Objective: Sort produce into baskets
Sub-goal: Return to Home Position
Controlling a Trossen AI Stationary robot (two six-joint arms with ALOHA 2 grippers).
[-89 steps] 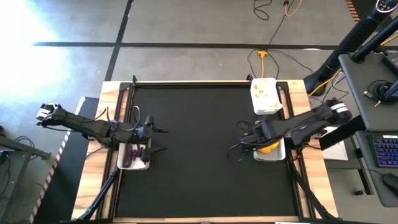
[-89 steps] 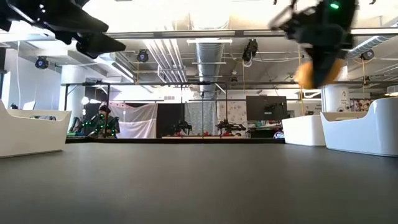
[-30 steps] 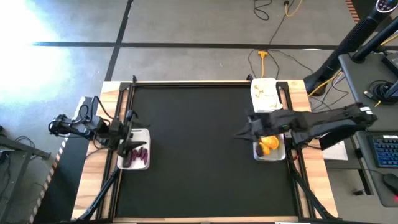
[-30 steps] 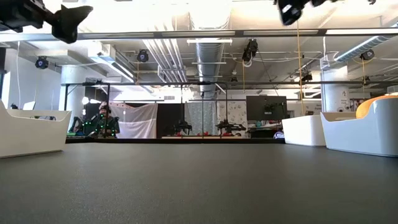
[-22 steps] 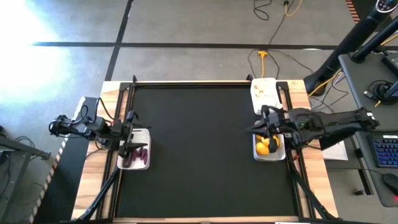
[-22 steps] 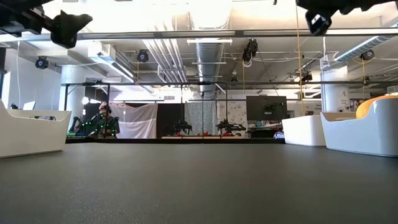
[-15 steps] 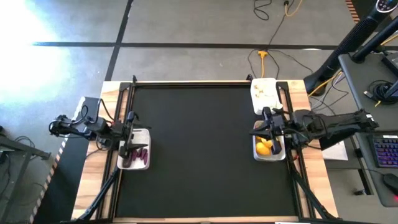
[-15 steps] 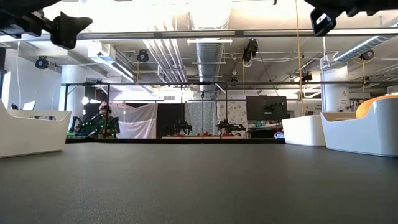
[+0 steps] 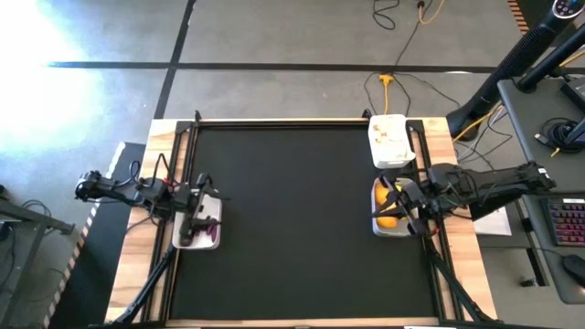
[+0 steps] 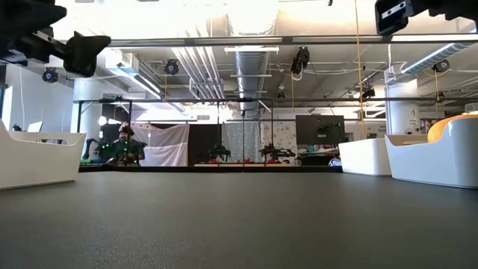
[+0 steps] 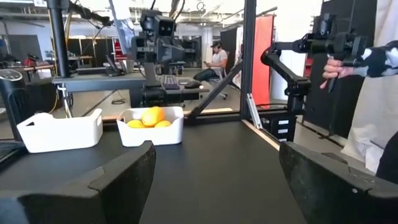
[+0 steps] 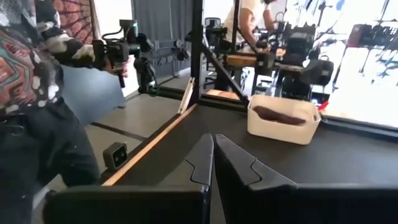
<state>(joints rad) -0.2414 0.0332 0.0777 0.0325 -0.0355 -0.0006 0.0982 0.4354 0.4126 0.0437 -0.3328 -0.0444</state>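
The black table [image 9: 292, 210] carries three white baskets, and all the produce lies inside them. At the left edge stands the basket with the dark purple pieces [image 12: 277, 114]; its white wall [image 12: 281, 130] shows clearly in the right wrist view. At the right edge two baskets stand one behind the other, close together. The nearer one [image 11: 152, 134] holds the orange fruits [image 11: 149, 116], heaped above its rim. The farther one [image 11: 59, 132] holds the whitish garlic bulbs [image 9: 390, 139].

The left end effector [image 11: 216, 152] hangs above the basket of purple pieces, at the left edge of the table. Its two fingers [image 11: 118, 180] stand wide apart and hold nothing.

The right end effector [image 12: 212, 146] hangs above the basket of orange fruits, at the right edge of the table. Its fingers [image 12: 245, 171] are pressed together, with only a thin line between them, and nothing is gripped.

In the low view both arms show only at the top edge, high above the table surface.

Beyond the table, a person's hand [image 11: 333, 65] holds a dark handle on a jointed arm, and another person [image 11: 217, 59] sits at a desk farther back.
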